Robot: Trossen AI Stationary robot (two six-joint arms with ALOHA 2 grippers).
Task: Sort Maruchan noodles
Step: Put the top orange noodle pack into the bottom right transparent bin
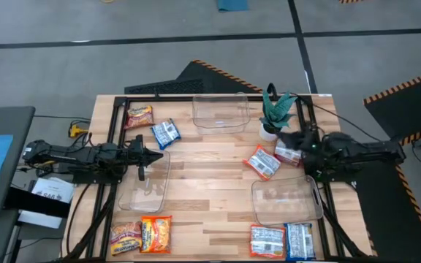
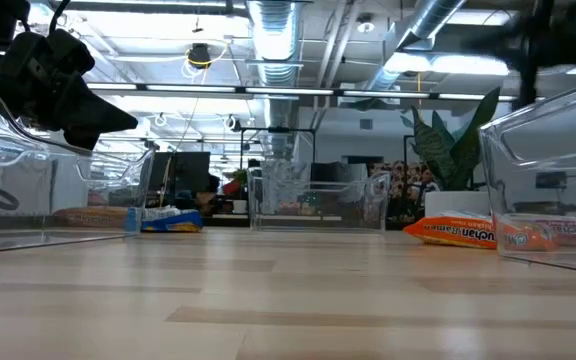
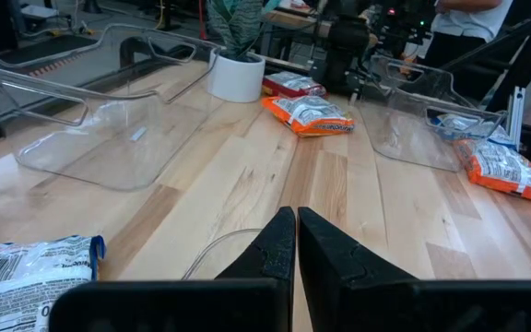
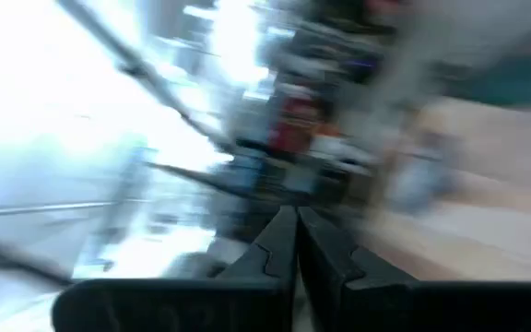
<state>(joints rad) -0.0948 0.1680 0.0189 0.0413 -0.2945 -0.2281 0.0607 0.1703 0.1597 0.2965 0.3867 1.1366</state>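
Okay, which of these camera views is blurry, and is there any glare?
Right wrist view: heavily motion-smeared, with only the shut right gripper sharp. Left wrist view: sharp, with reflections on the clear plastic bin. Low view: bright ceiling lights, and highlights on another clear bin. High view: evenly lit, soft shadows, wooden table readable.

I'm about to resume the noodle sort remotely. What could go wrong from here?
1. The right gripper, shut and empty, sits close beside the plant; a reach for the red packet could tip the pot.
2. The left gripper, also shut, hangs over the rim of the left bin; lowering may catch or shove it.
3. The orange packet lies next to the red one, so a grab may drag both.
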